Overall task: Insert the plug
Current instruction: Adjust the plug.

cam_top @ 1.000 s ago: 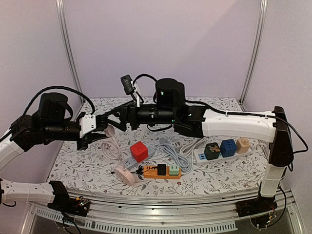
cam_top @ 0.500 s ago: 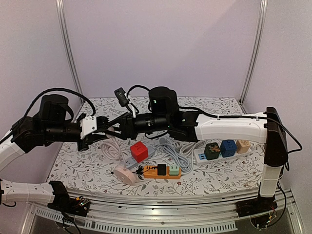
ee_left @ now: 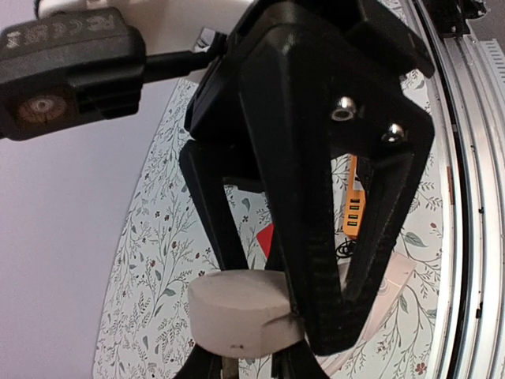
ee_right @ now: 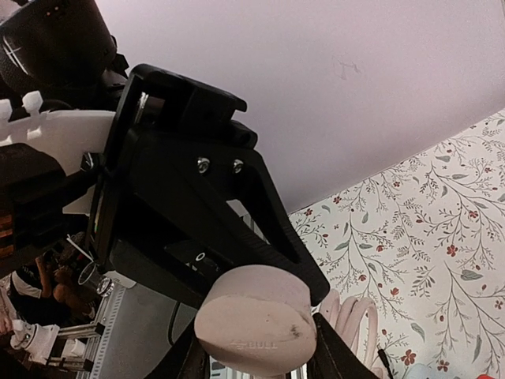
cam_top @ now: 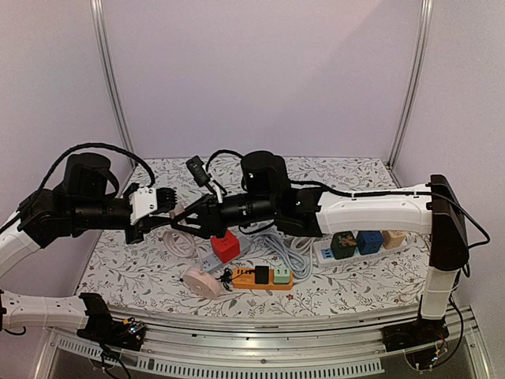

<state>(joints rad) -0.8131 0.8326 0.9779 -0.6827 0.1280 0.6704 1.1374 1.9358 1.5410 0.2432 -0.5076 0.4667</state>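
Right end effector (ee_right: pixel 256 351) now lower, at plug (ee_right: pixel 256 316); left end effector (ee_left: pixel 245 363) pinching it.

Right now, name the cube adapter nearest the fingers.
The red cube, alone on the white strip, just under the right fingers in the top view. The dark green cube, blue cube and beige cube sit in a row on the right-hand strip.

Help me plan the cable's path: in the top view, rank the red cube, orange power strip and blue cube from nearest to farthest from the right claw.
Measured from the right claw, at the pink plug:
1. The red cube, just below and right of it in the view.
2. The orange power strip, centre, toward the near edge.
3. The blue cube, far to the right.
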